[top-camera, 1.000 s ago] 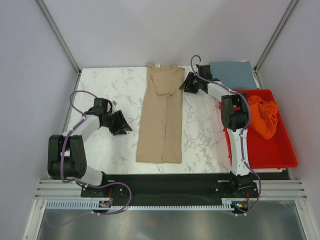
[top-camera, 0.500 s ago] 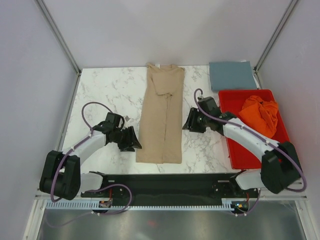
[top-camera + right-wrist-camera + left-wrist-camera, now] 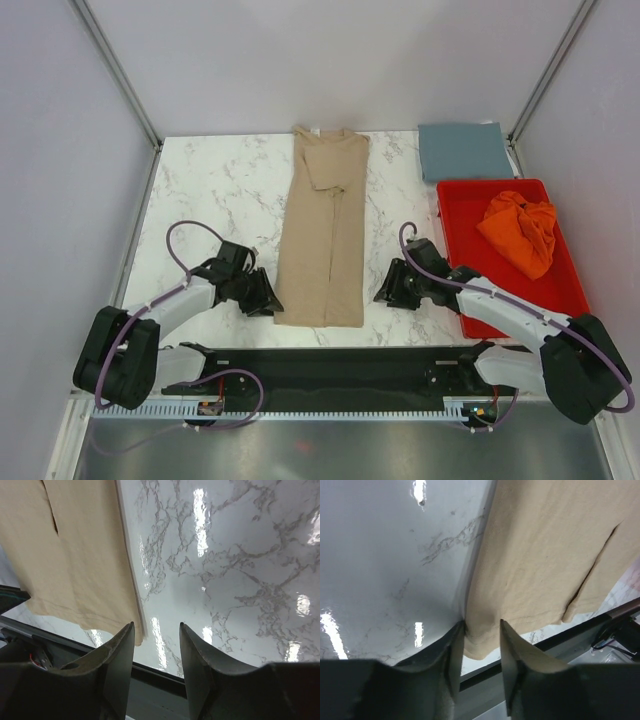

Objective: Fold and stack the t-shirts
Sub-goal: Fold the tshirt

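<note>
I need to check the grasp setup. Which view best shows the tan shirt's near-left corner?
Left wrist: the corner lies between the left gripper and its spread fingers. The top view shows it small, at the gripper's tip; the right wrist shows it only at the picture's left edge.

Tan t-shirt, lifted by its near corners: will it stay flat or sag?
Probably sags: the tan t-shirt is thin cloth, already rumpled at the left claw. Its folded layers lie loose, so they may slide apart on the glossy table.
</note>
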Robot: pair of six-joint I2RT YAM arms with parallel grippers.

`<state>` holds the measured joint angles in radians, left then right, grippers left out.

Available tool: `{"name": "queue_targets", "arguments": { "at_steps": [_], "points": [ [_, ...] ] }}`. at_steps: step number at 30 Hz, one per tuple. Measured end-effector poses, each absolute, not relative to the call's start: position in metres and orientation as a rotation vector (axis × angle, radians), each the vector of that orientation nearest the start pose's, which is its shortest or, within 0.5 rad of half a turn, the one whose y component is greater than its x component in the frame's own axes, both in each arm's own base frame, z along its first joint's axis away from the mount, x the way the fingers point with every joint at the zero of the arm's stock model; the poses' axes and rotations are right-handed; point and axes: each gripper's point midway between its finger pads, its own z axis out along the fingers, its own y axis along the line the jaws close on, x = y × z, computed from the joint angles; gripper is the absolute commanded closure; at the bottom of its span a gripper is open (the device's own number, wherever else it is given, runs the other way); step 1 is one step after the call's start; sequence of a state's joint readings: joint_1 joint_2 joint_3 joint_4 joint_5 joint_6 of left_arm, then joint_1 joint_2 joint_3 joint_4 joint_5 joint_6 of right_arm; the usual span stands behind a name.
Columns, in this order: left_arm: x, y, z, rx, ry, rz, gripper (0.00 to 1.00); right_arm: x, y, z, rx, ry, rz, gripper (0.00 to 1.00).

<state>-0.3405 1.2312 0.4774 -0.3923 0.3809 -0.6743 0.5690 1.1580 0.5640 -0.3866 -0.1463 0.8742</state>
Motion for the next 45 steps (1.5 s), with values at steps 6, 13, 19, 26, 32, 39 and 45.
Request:
{"name": "queue_targets", "arguments": {
  "at_steps": [6, 13, 19, 26, 32, 39, 45],
  "points": [
    [0.171, -0.157, 0.011, -0.377, 2.848, -0.763, 0.9, 0.177, 0.203, 0.032, 0.328, 2.721, 0.741, 0.51],
    [0.171, -0.161, 0.012, -0.361, 2.846, -0.777, 0.7, 0.16, 0.223, 0.025, 0.268, 2.745, 0.784, 0.51],
    [0.173, -0.159, 0.019, -0.364, 2.81, -0.76, 0.59, 0.154, 0.23, 0.023, 0.265, 2.737, 0.775, 0.53],
    [0.182, -0.155, 0.036, -0.365, 2.781, -0.715, 0.58, 0.151, 0.233, 0.022, 0.279, 2.722, 0.754, 0.54],
    [0.187, -0.157, 0.046, -0.343, 2.753, -0.707, 0.58, 0.145, 0.238, 0.021, 0.275, 2.724, 0.743, 0.67],
    [0.184, -0.164, 0.058, -0.28, 2.72, -0.733, 0.58, 0.142, 0.236, 0.015, 0.287, 2.739, 0.706, 1.0],
    [0.171, -0.166, 0.068, -0.247, 2.69, -0.763, 0.54, 0.142, 0.233, 0.015, 0.296, 2.738, 0.686, 1.0]
  ]
}}
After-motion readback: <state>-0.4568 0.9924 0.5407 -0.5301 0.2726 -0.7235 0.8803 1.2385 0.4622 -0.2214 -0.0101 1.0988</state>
